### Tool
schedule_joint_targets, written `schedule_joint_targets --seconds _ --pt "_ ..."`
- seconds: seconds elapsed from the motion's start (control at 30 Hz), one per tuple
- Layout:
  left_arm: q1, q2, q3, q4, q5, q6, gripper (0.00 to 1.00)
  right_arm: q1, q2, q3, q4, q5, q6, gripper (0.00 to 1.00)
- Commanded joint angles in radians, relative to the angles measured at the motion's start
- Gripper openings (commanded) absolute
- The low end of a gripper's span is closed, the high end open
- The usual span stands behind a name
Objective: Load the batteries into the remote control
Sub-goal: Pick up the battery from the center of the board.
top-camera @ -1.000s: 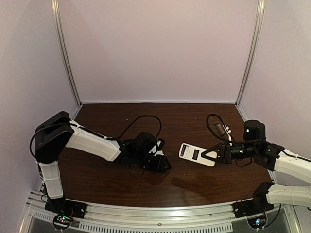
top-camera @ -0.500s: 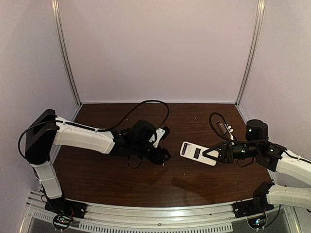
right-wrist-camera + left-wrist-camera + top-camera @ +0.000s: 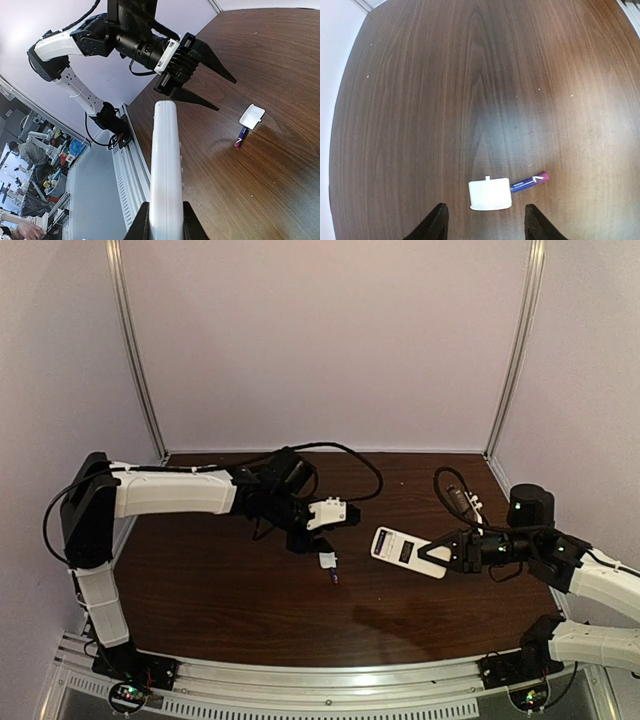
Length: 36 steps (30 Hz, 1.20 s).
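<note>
The battery (image 3: 530,182) lies on its side on the table (image 3: 470,75), against the small white cover (image 3: 490,194): light, smooth, likely to roll, so I'd pinch it across its middle. My left jaws hang open and empty over it. My right jaws grip the remote control (image 3: 405,554), stiff light plastic, by one end. Slick dark wood; pale walls (image 3: 330,340) close round.

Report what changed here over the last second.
The left gripper rose and drew back toward the far side of the dark wooden table, jaws open and empty. That uncovers a small thin white cover piece and one purple-blue cylindrical battery beside it on the wood; whether it had let them go cannot be told. Unchanged: the right gripper stays shut on the white rectangular remote control, in nearly the same place.
</note>
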Motion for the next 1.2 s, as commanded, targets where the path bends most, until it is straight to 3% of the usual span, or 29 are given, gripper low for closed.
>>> schedule_joint_targets --seconds 0.0,0.13,0.33,0.9,1.17 --pt "0.017 0.105 0.120 -0.138 0.070 0.231 0.53 -0.007 -0.007 0.013 0.025 -0.008 0.000 0.00" --pt "0.016 0.185 0.181 -0.219 0.096 0.292 0.47 -0.011 -0.008 0.015 0.002 0.001 -0.019 0.00" --pt "0.013 0.256 0.220 -0.242 0.111 0.311 0.45 -0.014 -0.001 0.006 0.013 0.000 -0.019 0.00" --pt "-0.020 0.348 0.253 -0.226 0.084 0.342 0.49 -0.019 0.016 0.002 0.006 -0.011 -0.030 0.00" --pt "-0.029 0.331 0.215 -0.265 0.066 0.289 0.35 -0.023 0.022 0.003 0.007 -0.013 -0.032 0.00"
